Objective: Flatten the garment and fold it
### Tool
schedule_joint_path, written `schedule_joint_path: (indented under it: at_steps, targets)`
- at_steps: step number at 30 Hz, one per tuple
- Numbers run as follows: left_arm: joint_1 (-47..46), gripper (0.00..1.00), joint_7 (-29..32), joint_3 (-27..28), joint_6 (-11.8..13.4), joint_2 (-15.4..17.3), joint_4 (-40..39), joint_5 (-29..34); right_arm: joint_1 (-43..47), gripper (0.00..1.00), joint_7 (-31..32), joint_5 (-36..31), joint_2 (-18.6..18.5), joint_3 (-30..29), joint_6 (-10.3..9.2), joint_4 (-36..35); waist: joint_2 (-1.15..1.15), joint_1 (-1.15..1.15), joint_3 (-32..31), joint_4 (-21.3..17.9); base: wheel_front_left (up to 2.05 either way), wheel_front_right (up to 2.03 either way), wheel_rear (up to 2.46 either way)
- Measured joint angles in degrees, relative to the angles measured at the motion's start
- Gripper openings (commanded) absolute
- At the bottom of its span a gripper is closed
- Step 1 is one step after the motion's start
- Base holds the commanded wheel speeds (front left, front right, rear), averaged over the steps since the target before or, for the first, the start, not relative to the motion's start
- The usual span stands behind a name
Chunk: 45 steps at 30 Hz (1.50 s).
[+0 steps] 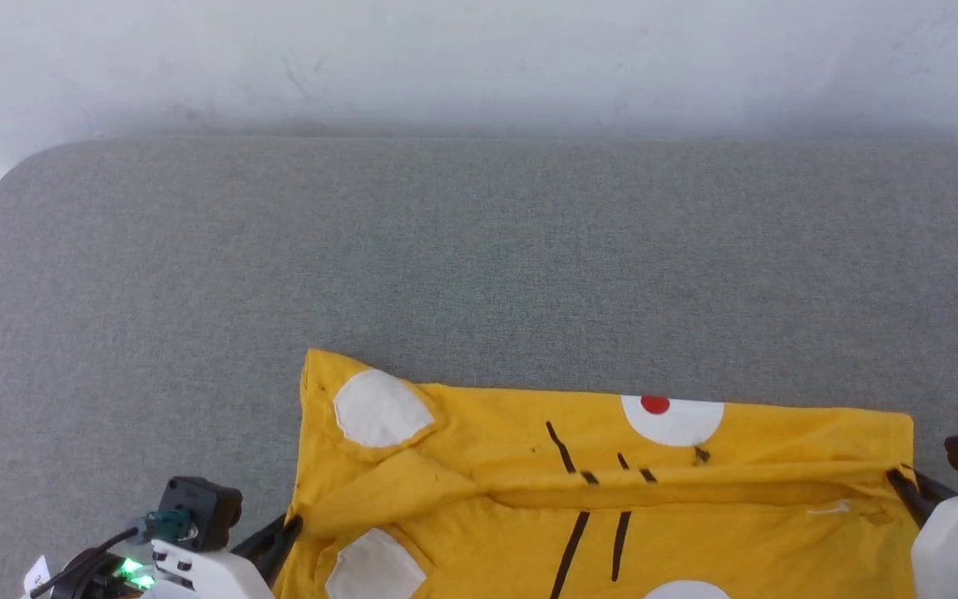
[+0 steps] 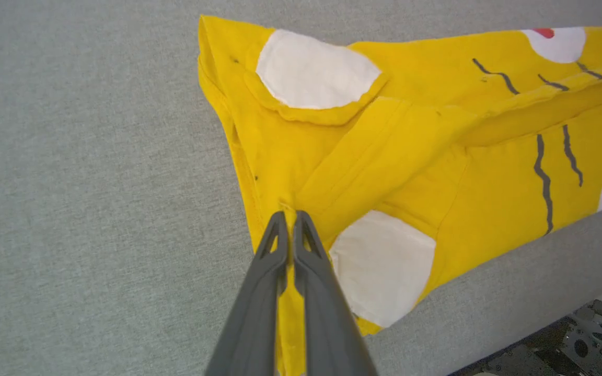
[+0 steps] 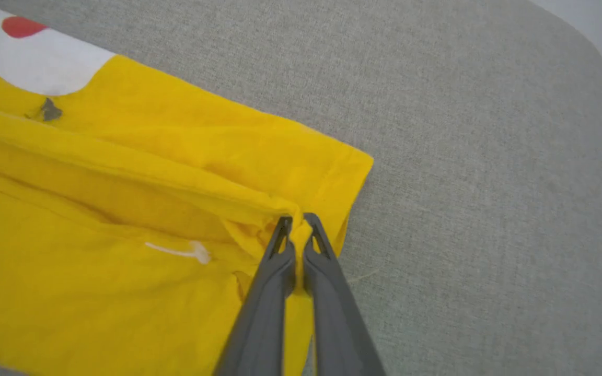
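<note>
Left claw (image 2: 290, 215) pinching yellow garment (image 1: 737, 532), right claw (image 3: 298, 218) too, grey surface (image 1: 446, 249)

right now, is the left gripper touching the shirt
Touching. Left wrist view: the left gripper is shut on the garment, yellow cloth pinched at its tips.

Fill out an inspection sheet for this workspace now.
Surface: grey fabric tabletop, rounded corners.
Job's things: yellow garment, print side up, a long fold running across it.
Clutter: nothing seen.
Claws: left claw shut on the garment's sleeve end; right claw shut on its hem end.
Cables: black cable by the left wrist.
Surroundings: white wall behind the tabletop.
</note>
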Motion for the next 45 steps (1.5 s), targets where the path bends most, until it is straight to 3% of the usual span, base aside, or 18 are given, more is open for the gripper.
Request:
schedule_joint_path:
  at_steps: [14, 15, 16, 17, 18, 19, 25, 29, 36, 40, 45]
  targets:
    - [-2.36, 0.0, 0.19, -4.3, -5.5, -3.22, 10.59, 1.87, -0.07, 0.0, 1.25, 0.25, -4.89, 6.23, 0.0, 3.22, 0.0, 0.01, 1.57, 0.09, 0.0, 0.0, 0.0]
    - [-2.62, 0.0, 0.15, -4.49, -5.57, -3.43, 11.17, 2.0, -0.36, 0.05, 1.27, 0.38, -5.1, 6.62, 0.0, 3.48, 0.0, 0.01, 1.59, 0.05, 0.0, 0.0, 0.0]
    - [-2.82, 0.0, 0.07, -4.63, -5.68, -3.61, 11.76, 2.27, -0.55, 0.64, 1.27, 0.56, -5.35, 7.15, 0.0, 3.66, 0.0, 0.01, 1.54, 0.04, 0.0, 0.0, 0.0]
    - [-2.96, 0.36, -0.51, -4.7, -6.05, -3.93, 12.27, 2.42, -0.74, 1.0, 1.14, 0.58, -5.77, 7.87, -0.01, 3.63, 0.0, 0.01, 1.45, 0.04, 0.0, 0.0, 0.0]
    - [-3.07, 0.36, -1.12, -4.68, -6.1, -4.36, 12.79, 2.42, -0.99, 1.0, 0.98, 0.69, -6.11, 8.37, 0.0, 3.66, 0.0, 0.01, 1.31, 0.04, 0.0, 0.0, 0.0]
    - [-3.25, 1.0, -1.8, -4.68, -6.1, -4.78, 13.27, 2.49, -1.18, 1.0, 0.66, 0.88, -6.42, 8.89, 0.0, 3.67, 0.0, 0.01, 1.09, 0.03, 0.0, 0.0, 0.0]
    - [-3.56, 1.0, -6.66, -3.23, -6.01, -6.55, 14.81, 2.69, -1.67, 1.0, 0.29, 5.03, -6.15, 7.25, -0.01, 1.44, 0.0, 0.01, -0.86, -0.31, 0.0, 0.0, 0.0]
    - [-3.63, 1.0, -13.07, 0.54, -5.08, -9.13, 14.14, 1.24, -1.65, 1.0, 1.14, 8.14, -4.58, 3.98, 0.01, -3.04, 0.0, 0.0, -2.24, -0.59, 0.0, 0.0, 0.0]
    - [-3.54, 1.0, -26.15, 6.89, -2.98, -14.78, 14.95, -0.01, -0.15, 1.0, 3.19, 7.84, 4.11, -6.61, -0.01, -6.79, 0.0, 0.0, -3.46, -0.55, 0.0, 0.0, 0.0]
    - [-2.47, 1.0, -28.02, 11.72, -0.81, -18.25, 14.74, 2.1, 2.11, 1.0, 4.38, 4.8, 11.12, -12.3, -0.02, -6.99, 0.0, 0.0, -3.5, -0.07, 0.0, 0.0, 0.0]
    - [0.21, 1.0, -28.11, 21.36, 0.19, -23.85, 10.09, 11.25, 3.61, 1.0, 5.38, 0.38, 20.27, -19.62, -0.02, -6.03, 0.0, 0.01, -3.26, 0.65, 0.0, 0.0, 0.0]
